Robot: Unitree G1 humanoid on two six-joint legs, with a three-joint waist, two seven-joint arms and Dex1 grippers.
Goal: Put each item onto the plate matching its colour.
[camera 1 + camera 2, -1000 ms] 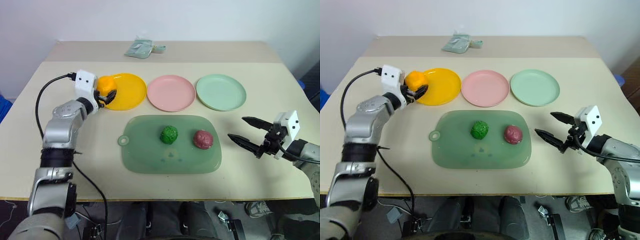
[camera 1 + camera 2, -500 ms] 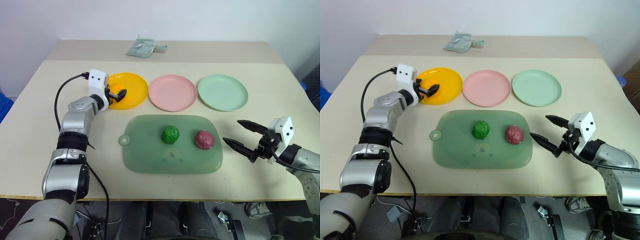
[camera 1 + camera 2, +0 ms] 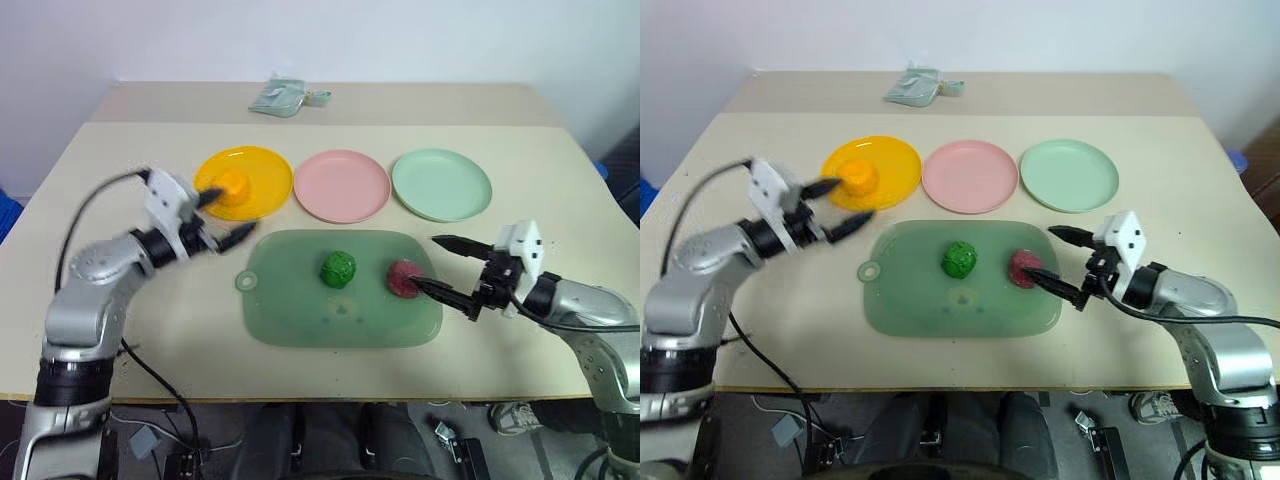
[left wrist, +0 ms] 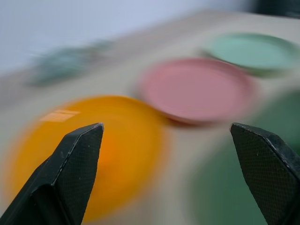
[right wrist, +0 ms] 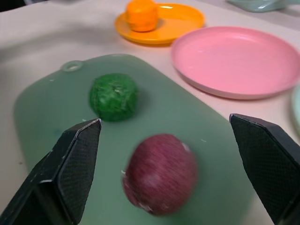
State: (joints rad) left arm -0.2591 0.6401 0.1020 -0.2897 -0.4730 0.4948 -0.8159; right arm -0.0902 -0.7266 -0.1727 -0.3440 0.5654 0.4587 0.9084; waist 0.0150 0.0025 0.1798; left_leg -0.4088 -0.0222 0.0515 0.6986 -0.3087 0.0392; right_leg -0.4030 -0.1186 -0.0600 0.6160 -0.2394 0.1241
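The orange ball [image 3: 232, 184] rests on the yellow-orange plate [image 3: 262, 170]. The pink plate [image 3: 342, 186] and the mint green plate [image 3: 441, 184] beside it hold nothing. On the translucent green board [image 3: 300, 310] lie the bright green ball [image 3: 338, 269] and the maroon ball [image 3: 404, 277]. My left gripper [image 3: 228, 216] is open and empty, just in front of the yellow-orange plate. My right gripper [image 3: 428, 262] is open at the board's right end, its nearer fingertip beside the maroon ball. The right wrist view shows the maroon ball [image 5: 161, 173] just ahead, between the fingers.
A pale green packet [image 3: 285, 97] lies at the far edge of the beige table [image 3: 560, 200]. The board has a small handle hole [image 3: 245, 281] at its left end. A black cable [image 3: 95, 190] trails from my left wrist.
My left gripper opened, left the orange ball on the yellow-orange plate and drew back toward me. My right gripper moved left to the maroon ball.
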